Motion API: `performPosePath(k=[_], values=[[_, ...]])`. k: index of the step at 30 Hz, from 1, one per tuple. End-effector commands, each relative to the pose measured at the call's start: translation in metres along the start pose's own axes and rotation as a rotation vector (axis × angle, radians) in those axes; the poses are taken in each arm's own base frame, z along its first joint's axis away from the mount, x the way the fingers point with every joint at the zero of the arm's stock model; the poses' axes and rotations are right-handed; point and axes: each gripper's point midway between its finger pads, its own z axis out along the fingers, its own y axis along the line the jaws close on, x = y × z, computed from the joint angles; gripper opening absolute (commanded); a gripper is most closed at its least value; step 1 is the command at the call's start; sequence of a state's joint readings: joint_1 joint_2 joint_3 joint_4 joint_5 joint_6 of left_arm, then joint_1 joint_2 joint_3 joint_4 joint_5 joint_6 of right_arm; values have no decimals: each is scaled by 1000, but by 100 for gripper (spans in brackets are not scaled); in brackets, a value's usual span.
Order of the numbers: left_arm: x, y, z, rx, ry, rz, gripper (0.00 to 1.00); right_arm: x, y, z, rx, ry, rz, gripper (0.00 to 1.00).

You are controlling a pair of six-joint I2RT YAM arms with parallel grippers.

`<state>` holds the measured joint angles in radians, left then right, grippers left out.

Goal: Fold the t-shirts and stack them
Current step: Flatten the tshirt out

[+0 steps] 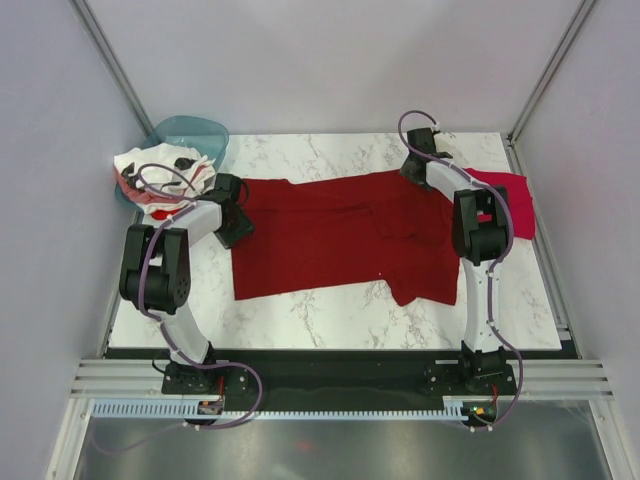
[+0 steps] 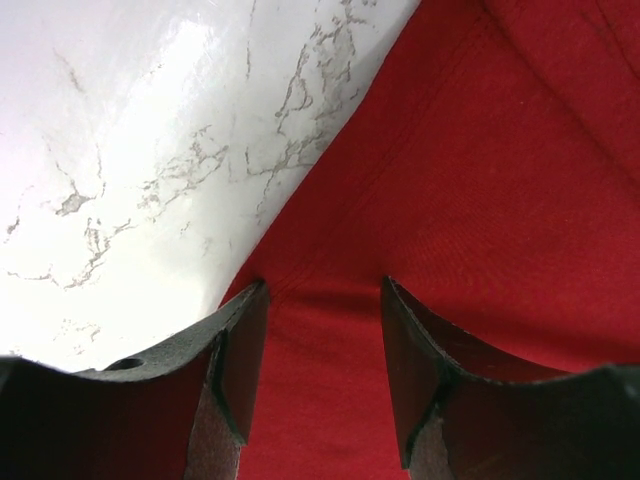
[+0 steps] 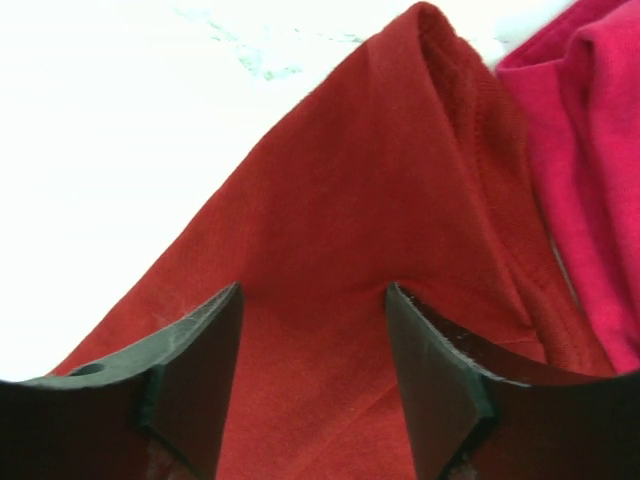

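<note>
Two arms, two hands, one counter [image 1: 330, 305] of white marble. T-shirts in three colours.

One dark red t-shirt [image 1: 340, 235]: lies spread flat across the middle of the counter, one sleeve sticking out toward the near edge on the right side. One pink t-shirt [image 1: 515, 200]: lies folded at the right end of the counter, just beside the dark red one, partly hidden behind the right arm. White t-shirts [image 1: 150, 168] with black and red marks: sit crumpled in a heap in and over one teal basin [image 1: 200, 132] at the far left corner. Too tangled to count.

Left hand [image 1: 232, 212]: rests low at the left edge of the dark red t-shirt, near the basin. Fingers hard to make out from above, dark against dark. In the wrist view, two fingers [image 2: 235, 370] spread apart, red cloth lying in the gap, the cloth's edge running slantwise beside bare marble on the left. Roots of the fingers cut off at the bottom of the view.

Right hand [image 1: 416, 165]: sits at the far right corner of the dark red t-shirt. In the wrist view, fingers [image 3: 200, 370] likewise spread, red cloth rising as a ridge beyond the gap. Pink cloth at the right, cut off by the edge of the view.
</note>
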<state>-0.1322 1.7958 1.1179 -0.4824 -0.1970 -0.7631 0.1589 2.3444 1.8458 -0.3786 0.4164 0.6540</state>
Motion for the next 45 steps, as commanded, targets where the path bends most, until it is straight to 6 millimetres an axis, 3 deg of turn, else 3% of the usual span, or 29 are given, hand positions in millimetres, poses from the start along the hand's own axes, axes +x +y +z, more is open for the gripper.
performPosePath(k=[1,4,5,6,7,8,10,13,14,15,17,19,20,22,23,24,25,26,27,28,29,30,31,32,33,34,35,37,45], values=[[-17,0,-6,9,-54,-60,57,21,3,-4,-24,79,-28,70],[-27,1,-25,34,-116,-84,56,0,13,-32,-64,28,-35,82],[-27,3,-28,36,-132,-86,56,-19,21,-51,-100,-21,-25,85],[-29,3,-32,40,-145,-87,56,-19,16,-58,-90,-38,-36,86],[-30,2,-35,46,-155,-85,56,-25,19,-68,-107,-67,-48,86],[-33,3,-41,50,-174,-88,56,-35,32,-93,-158,-108,-55,86],[-34,0,-46,67,-184,-64,57,-33,56,-112,-249,-145,-110,80],[-39,-9,-58,110,-221,-23,56,-11,105,-137,-357,-138,-193,74],[-35,-12,-57,130,-217,-9,56,13,126,-141,-421,-92,-235,72],[-40,-20,-60,174,-241,-7,56,19,136,-143,-451,-79,-239,68],[-37,-26,-58,215,-236,24,56,46,150,-142,-491,-26,-269,65],[-40,-36,-53,252,-245,61,56,58,153,-142,-499,-7,-284,62],[-42,-44,-53,281,-244,79,49,65,155,-146,-505,2,-293,61],[-45,-52,-47,294,-246,97,45,80,149,-148,-509,39,-292,59],[-48,-54,-45,290,-252,93,43,80,151,-159,-533,40,-277,59],[-51,-55,-44,285,-256,94,40,99,141,-159,-532,86,-274,58],[-57,-59,-39,273,-263,89,37,104,139,-164,-545,97,-269,58],[-62,-58,-37,254,-276,78,37,99,140,-184,-578,79,-259,57],[-64,-60,-34,245,-281,72,37,119,122,-184,-554,114,-279,57],[-71,-65,-28,235,-285,58,37,125,115,-192,-552,121,-282,57],[-74,-60,-21,184,-286,47,37,117,113,-219,-592,92,-273,57],[-76,-60,-17,166,-282,31,37,138,91,-218,-569,124,-300,59],[-89,-67,-20,161,-305,19,38,128,88,-243,-614,92,-290,59],[-79,-59,-3,97,-256,30,38,128,83,-252,-629,83,-284,61],[-81,-58,0,71,-251,12,39,142,65,-251,-616,105,-295,62],[-93,-59,-2,42,-280,-4,41,132,64,-269,-666,82,-270,63],[-90,-55,5,8,-268,-2,41,129,62,-274,-690,66,-254,63],[-95,-47,7,-46,-286,-18,41,125,53,-281,-697,36,-236,63],[-90,-34,29,-104,-263,-40,40,125,55,-283,-712,40,-211,63]])
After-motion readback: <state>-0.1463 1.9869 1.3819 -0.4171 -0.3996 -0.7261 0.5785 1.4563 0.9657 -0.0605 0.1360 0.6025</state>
